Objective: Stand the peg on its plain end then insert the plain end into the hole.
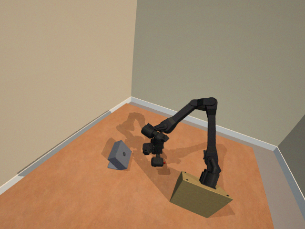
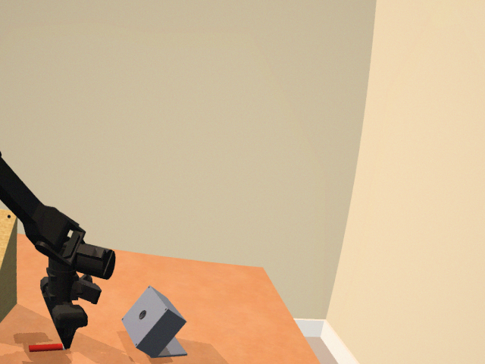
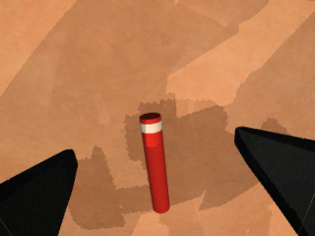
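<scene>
The red peg lies on its side on the table. Its white band is near the end toward the panel; in the exterior view a finger mostly hides that end. My gripper is open and points down, low over the peg's banded end. In the wrist view the peg lies between the two wide-apart fingers, touching neither. The grey sloped panel stands apart from the peg, with one round hole in its face, empty.
The arm's base stands on a yellowish block on the other side of the peg from the panel. A thin foot plate sticks out under the panel. Walls rise beyond the table. Arm shadows fall around the peg.
</scene>
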You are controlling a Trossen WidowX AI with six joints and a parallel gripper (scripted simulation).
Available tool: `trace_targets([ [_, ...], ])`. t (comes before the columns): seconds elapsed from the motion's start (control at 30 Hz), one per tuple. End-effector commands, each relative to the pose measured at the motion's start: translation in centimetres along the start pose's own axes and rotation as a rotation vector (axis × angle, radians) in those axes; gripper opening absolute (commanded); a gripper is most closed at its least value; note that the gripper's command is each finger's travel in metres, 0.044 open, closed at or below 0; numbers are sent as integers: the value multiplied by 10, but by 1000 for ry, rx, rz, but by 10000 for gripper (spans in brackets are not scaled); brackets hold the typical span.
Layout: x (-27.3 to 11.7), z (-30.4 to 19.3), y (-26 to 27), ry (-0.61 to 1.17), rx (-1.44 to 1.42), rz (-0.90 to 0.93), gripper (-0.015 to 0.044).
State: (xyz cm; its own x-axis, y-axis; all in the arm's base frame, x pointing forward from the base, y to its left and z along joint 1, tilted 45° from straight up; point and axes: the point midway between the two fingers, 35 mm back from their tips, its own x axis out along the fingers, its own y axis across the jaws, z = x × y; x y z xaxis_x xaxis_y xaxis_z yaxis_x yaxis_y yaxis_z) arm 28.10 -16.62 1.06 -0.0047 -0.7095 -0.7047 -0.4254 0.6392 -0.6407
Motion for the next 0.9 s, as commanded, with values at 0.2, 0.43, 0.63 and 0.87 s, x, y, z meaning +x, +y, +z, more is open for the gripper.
trace_targets([
  [0.2, 15, -1, 1, 0, -5, 1, 440],
  [0.43, 25, -3, 1, 1, -6, -1, 440],
  [0.63, 26, -3, 1, 1, -6, -1, 335],
  [0.87, 26, -3, 1, 1, -6, -1, 151],
])
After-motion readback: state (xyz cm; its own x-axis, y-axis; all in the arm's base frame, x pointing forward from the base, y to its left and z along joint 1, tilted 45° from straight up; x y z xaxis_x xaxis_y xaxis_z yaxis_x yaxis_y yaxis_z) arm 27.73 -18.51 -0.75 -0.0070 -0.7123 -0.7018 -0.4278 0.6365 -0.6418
